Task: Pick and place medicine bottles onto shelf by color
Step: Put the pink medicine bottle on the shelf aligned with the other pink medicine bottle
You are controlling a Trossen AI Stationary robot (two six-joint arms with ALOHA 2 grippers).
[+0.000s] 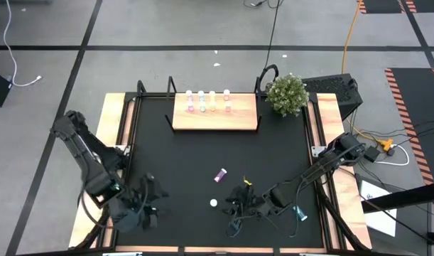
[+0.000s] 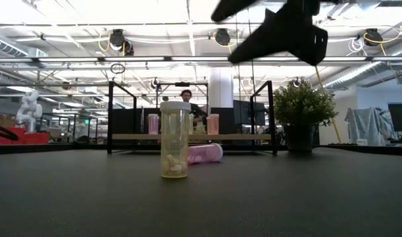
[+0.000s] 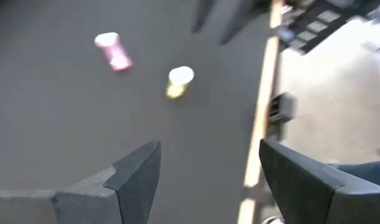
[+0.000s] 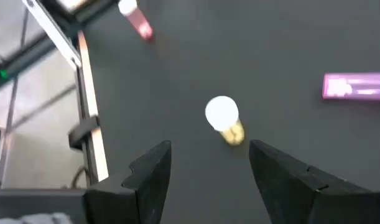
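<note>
A yellow bottle [image 4: 224, 118] with a white cap stands upright on the black tabletop near the front middle [image 1: 214, 203]. A magenta bottle [image 1: 220, 175] lies on its side just beyond it. Several more bottles stand along the far edge of the light-wood shelf [image 1: 215, 117]. Another pink bottle [image 4: 137, 18] lies toward the table's left edge. My right gripper [image 4: 209, 148] is open just to the right of the yellow bottle, which lies a little ahead of its fingertips. My left gripper [image 3: 209, 149] is open at the near left [image 1: 147, 198], facing the yellow and magenta bottles from a distance.
A potted plant [image 1: 287, 94] stands at the far right beside the shelf. Wooden strips [image 1: 116, 121] run along both table sides. A small blue object [image 1: 300, 212] lies by my right arm near the right edge. A person [image 2: 185, 99] sits beyond the table.
</note>
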